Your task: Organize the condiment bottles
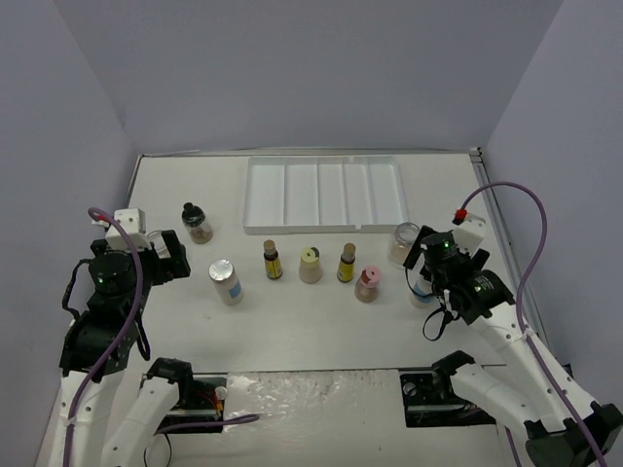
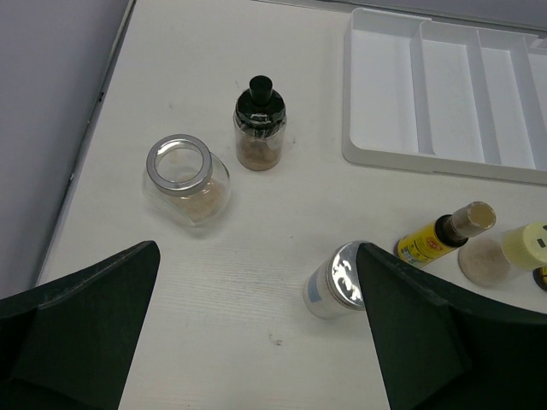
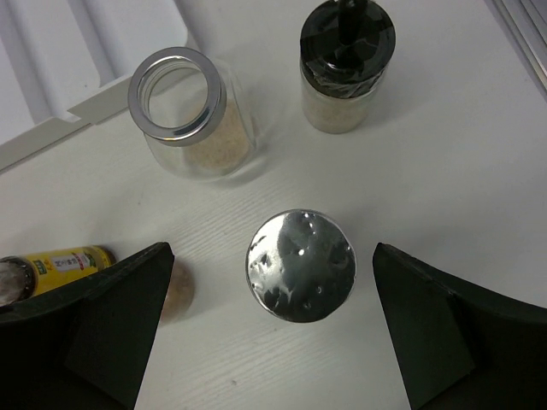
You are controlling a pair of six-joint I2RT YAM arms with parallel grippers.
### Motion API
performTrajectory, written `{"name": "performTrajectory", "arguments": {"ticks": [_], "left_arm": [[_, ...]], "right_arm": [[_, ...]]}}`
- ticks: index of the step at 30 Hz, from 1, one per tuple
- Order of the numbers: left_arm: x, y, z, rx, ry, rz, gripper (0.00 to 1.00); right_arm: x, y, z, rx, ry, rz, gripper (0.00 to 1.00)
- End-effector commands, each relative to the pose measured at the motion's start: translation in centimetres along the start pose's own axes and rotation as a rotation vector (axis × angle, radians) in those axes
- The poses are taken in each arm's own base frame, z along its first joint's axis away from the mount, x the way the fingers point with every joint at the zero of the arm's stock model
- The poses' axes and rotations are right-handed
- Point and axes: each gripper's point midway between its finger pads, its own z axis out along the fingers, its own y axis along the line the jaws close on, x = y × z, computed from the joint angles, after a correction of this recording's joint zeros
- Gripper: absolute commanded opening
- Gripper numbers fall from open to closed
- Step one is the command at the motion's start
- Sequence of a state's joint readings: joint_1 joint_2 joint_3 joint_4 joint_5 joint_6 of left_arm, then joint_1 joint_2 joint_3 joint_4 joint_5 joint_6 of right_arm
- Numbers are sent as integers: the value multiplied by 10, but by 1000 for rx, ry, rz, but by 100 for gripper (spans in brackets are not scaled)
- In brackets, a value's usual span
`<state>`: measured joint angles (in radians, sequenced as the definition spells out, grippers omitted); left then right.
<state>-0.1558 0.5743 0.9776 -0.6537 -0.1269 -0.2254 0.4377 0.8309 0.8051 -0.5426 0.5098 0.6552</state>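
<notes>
Hovering my right hand [image 3: 273, 253], wide open, straight over the upright silver-capped bottle [image 3: 301, 266], which sits dead centre in the gap.

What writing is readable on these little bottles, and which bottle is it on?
No text is readable in any view.
Yellow label on the amber bottle: dark print, too small and blurred to read.
Bluish label on the silver-capped bottle: blurred, no legible words.

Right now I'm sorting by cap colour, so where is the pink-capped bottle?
In the top view, the pink-capped bottle stands right of centre, at the right end of the middle row, next to an amber bottle.
</notes>
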Motion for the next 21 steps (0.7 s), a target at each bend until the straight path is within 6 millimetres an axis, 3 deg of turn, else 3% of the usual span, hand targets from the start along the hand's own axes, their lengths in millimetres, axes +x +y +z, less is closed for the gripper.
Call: {"name": "performTrajectory", "arguments": {"ticks": [1,21], "left_arm": [[-14,-11,3,47,-45,-44,97],[-8,-15,3,67,-43,-62,97]], "right_arm": [[5,-7,15,75,24,61,100],[44,-19,37,168,169,120,86]]}}
